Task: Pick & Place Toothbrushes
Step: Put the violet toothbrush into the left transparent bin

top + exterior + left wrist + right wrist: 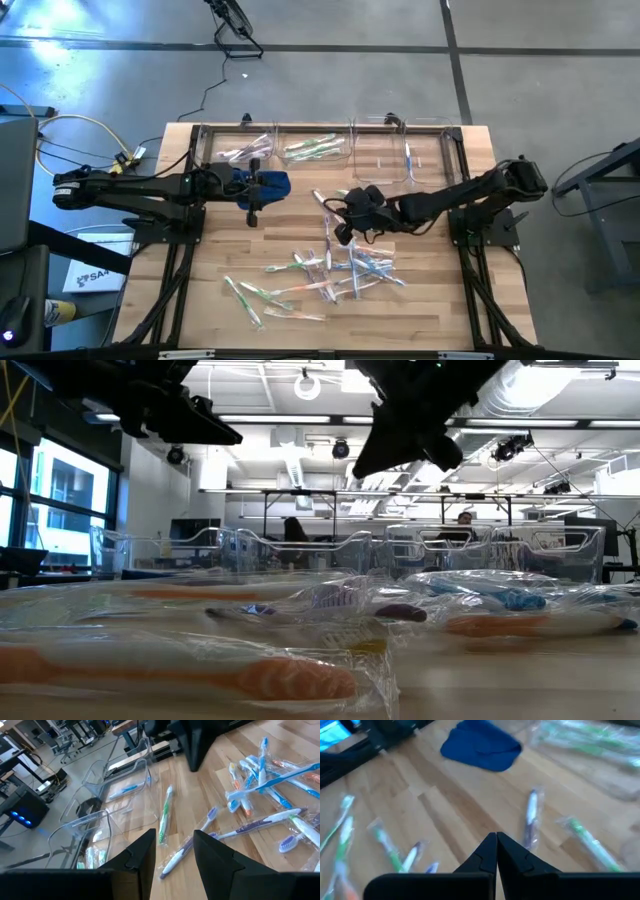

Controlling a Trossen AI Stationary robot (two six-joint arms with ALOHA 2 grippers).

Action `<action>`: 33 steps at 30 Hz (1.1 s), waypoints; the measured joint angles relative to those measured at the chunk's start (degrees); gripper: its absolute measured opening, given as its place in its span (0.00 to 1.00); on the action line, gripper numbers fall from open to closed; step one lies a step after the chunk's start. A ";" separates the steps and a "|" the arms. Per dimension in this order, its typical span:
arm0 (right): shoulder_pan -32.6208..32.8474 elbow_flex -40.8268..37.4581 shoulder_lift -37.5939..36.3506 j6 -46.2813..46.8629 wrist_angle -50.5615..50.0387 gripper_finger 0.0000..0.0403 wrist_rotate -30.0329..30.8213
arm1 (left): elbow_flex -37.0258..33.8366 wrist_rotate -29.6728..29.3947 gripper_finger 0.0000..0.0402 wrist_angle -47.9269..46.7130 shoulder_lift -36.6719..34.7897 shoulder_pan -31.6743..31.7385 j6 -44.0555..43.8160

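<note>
Several wrapped toothbrushes (335, 272) with green, pink, blue and purple handles lie loose on the wooden table, in a heap near its middle. A purple one (532, 817) and a green one (590, 842) lie apart, toward the bins. My right gripper (496, 845) hangs shut above the table just beyond the heap (342, 228), with nothing between its fingers. My left gripper (172, 855) stands open above the table's left part (253, 208), beside a blue cloth (270, 185), and holds nothing.
Four clear plastic bins stand along the far edge: the two on the left hold toothbrushes, and the right one (408, 155) holds a blue one. Bare wood lies between the cloth and the heap.
</note>
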 joint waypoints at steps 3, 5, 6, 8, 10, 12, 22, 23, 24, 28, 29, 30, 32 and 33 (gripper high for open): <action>-0.69 0.89 0.94 2.63 -2.68 0.01 0.60 | 0.00 0.00 0.32 0.01 0.00 0.00 0.00; -1.44 0.82 2.14 3.89 -3.95 0.01 -0.59 | 0.00 -0.02 0.32 0.00 0.00 0.00 0.00; -1.90 0.87 3.04 4.42 -3.37 0.01 -1.00 | 0.00 -0.02 0.32 -0.01 0.00 0.00 0.00; -2.71 0.87 4.44 4.73 -3.58 0.01 -2.59 | 0.00 -0.02 0.32 -0.02 0.02 0.00 0.00; -3.58 0.78 6.36 3.82 -2.13 0.01 -4.13 | 0.00 -0.02 0.32 -0.02 0.01 0.00 -0.01; -4.29 0.84 7.50 3.40 -1.53 0.01 -5.66 | 0.00 -0.02 0.32 -0.17 0.02 0.00 0.00; -5.47 0.82 8.48 1.68 -1.59 0.01 -11.94 | 0.02 0.60 0.32 -0.84 0.02 0.00 -0.01; -5.45 0.82 8.48 1.03 -1.94 0.01 -11.89 | 0.02 0.59 0.32 -0.92 0.02 0.00 -0.01; -5.48 0.82 8.79 0.86 -2.50 0.01 -11.81 | 0.02 0.59 0.32 -0.96 0.02 0.00 -0.02; -5.51 0.56 10.10 0.72 -4.02 0.01 -11.73 | 0.02 0.48 0.32 -1.60 0.02 0.00 0.07; -5.51 0.60 10.66 0.70 -3.31 0.02 -11.72 | 0.02 0.43 0.32 -1.58 0.02 0.00 0.33; -5.51 0.73 10.91 0.69 -2.89 0.04 -11.73 | 0.02 0.39 0.32 -1.63 0.02 0.00 0.82; -5.49 0.60 11.58 0.70 -3.28 0.09 -11.82 | 0.02 0.39 0.32 -1.58 0.02 0.00 1.11; -5.49 0.57 12.15 0.71 -2.60 0.12 -11.78 | 0.02 0.39 0.32 -1.56 0.02 0.00 1.10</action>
